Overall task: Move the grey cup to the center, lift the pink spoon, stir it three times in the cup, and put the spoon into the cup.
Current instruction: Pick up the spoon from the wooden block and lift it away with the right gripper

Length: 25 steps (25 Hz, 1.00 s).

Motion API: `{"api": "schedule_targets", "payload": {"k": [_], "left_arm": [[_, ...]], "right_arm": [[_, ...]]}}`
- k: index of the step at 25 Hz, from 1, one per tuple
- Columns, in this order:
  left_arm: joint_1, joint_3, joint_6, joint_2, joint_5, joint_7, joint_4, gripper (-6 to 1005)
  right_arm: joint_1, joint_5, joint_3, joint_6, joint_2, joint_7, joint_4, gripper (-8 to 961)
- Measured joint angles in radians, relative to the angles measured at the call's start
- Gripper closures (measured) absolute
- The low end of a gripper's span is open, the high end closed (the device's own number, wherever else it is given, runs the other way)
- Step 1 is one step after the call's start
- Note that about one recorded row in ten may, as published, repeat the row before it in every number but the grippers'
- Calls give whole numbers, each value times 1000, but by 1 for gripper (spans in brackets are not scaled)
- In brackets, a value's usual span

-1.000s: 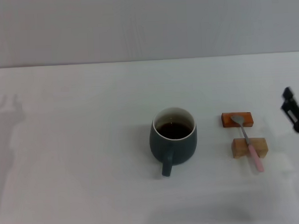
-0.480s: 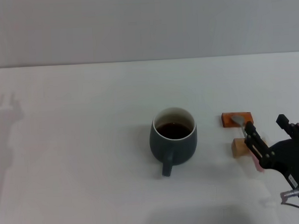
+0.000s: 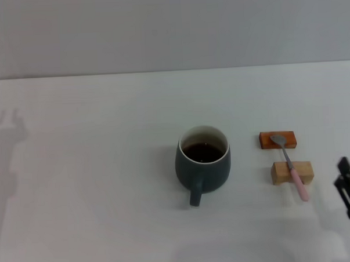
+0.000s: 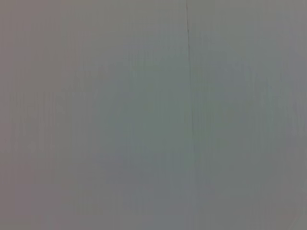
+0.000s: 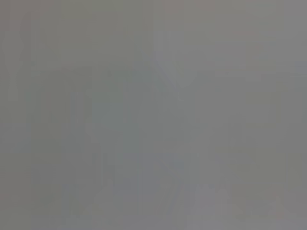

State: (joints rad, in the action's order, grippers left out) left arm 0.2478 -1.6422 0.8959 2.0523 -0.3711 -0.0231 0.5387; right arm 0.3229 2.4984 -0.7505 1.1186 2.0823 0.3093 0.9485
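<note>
The grey cup stands near the middle of the white table, its handle toward me and dark liquid inside. To its right lies the pink spoon, its metal bowl resting on an orange block and its pink handle across a pale wooden block. Only the dark tip of my right gripper shows at the right edge of the head view, right of the spoon and apart from it. The left gripper is out of view. Both wrist views show only a plain grey surface.
The white table runs back to a grey wall. A faint shadow of an arm falls on the far left of the table.
My right gripper came in over the wooden block and spoon handle half a second ago, then drew back to the lower right edge. Cup and spoon have not moved.
</note>
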Motion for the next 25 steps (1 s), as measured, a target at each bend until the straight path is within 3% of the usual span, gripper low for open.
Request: {"api": "schedule_targets", "payload": {"k": [4,8,25], "left_arm": [[1,1,0,0,0,0,0,776],[4,2,0,0,0,0,1,776],[21,2,3,-1,0,1,0,776]], "right_arm": [[-69,-153,89,105,-4,18,-92,220],[-142,-256,155,100,-7,10,-152,221],[-200,-302,251,43,-8,-81,-207,221]]}}
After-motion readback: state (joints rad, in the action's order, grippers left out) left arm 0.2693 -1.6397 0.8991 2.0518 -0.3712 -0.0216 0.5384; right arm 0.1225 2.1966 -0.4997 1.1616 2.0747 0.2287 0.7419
